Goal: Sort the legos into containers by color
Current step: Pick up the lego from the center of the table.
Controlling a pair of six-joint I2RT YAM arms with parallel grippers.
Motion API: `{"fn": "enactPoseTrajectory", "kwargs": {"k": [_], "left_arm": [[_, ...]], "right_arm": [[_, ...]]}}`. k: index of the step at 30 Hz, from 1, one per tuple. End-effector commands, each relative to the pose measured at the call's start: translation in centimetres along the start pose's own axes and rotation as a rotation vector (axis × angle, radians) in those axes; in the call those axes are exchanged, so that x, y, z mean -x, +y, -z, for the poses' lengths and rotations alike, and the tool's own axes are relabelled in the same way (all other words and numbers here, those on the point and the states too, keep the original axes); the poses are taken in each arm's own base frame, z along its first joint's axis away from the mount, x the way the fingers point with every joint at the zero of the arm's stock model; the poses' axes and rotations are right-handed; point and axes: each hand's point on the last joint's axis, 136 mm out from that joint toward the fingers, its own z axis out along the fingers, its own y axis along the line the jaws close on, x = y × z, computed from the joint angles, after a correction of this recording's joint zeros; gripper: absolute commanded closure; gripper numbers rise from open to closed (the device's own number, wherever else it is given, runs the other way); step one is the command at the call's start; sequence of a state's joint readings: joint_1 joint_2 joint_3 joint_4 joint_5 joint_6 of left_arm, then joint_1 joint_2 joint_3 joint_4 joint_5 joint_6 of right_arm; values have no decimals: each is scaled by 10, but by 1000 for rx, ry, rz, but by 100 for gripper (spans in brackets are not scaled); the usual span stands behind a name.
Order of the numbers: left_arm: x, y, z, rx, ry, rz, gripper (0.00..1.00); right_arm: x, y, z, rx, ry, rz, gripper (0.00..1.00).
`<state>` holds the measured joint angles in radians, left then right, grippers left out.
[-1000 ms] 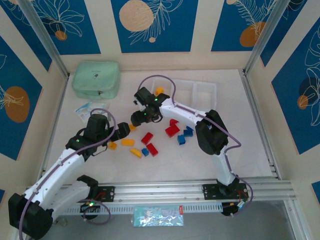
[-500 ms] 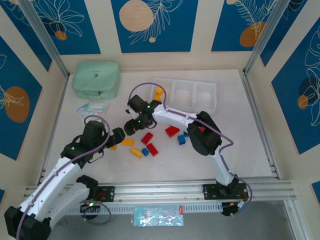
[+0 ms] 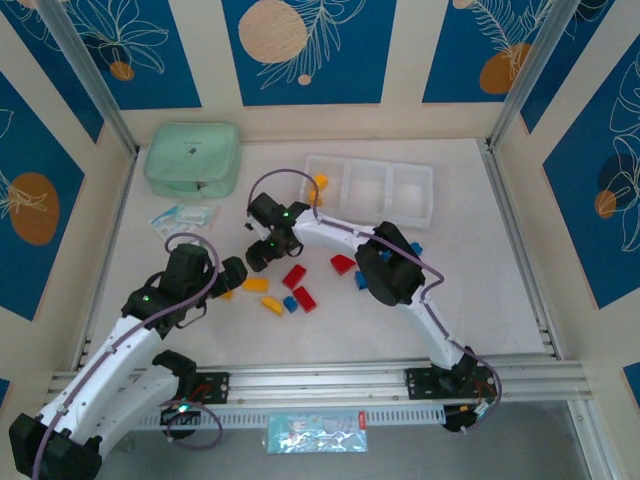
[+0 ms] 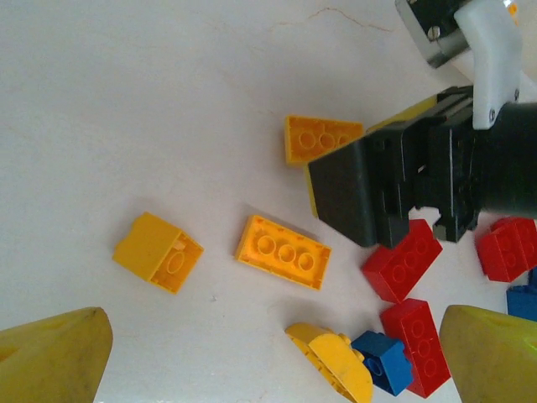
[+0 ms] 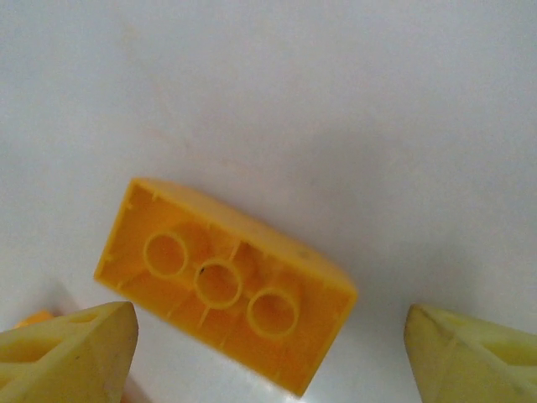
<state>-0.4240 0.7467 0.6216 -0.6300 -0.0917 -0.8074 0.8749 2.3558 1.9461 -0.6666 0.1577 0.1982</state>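
Low over the table (image 3: pixel 500 300) among the loose legos (image 4: pixel 281 252), the right claw (image 5: pixel 268 340) hangs released astride an upturned yellow lego (image 5: pixel 222 281), and the left claw (image 4: pixel 275 348) gapes empty.

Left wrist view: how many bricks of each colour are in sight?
Yellow-orange bricks: 4
Red bricks: 3
Blue bricks: 2, one cut off by the frame edge
Total: 9
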Motion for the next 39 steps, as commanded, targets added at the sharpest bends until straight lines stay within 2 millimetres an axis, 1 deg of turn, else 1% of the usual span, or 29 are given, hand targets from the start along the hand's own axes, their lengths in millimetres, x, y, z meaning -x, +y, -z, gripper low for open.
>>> {"fn": "enactPoseTrajectory", "kwargs": {"k": [1, 3, 7, 11, 15, 16, 23, 27, 31, 35, 38, 39], "left_arm": [[-3, 7, 2, 26, -8, 4, 0], [-1, 7, 3, 27, -13, 6, 0], [-1, 8, 3, 29, -16, 3, 0], [-1, 8, 2, 28, -18, 3, 0], [-1, 7, 2, 21, -18, 5, 0], [-1, 7, 2, 22, -18, 3, 0], [-1, 4, 2, 9, -15, -3, 0], [1, 0, 4, -6, -15, -13, 0], [3, -7, 4, -31, -12, -23, 0], [6, -20, 3, -75, -3, -42, 0], [8, -30, 0, -110, 9, -59, 0], [8, -34, -2, -123, 13, -67, 0]], "right_arm": [[7, -20, -4, -52, 1, -16, 20], [12, -21, -6, -53, -7, -3, 20], [14, -17, -12, -50, -8, 45, 26], [18, -17, -11, -57, -15, 51, 37], [17, -14, -11, -49, -13, 57, 47], [17, -14, -11, -49, -12, 61, 50], [22, -10, -1, -38, -29, 62, 69], [29, -7, 16, -22, -56, 55, 73], [37, -11, 43, -12, -101, 14, 74], [40, -27, 71, -19, -136, -64, 74], [39, -48, 91, -41, -162, -134, 74], [37, -58, 95, -60, -167, -161, 74]]}}
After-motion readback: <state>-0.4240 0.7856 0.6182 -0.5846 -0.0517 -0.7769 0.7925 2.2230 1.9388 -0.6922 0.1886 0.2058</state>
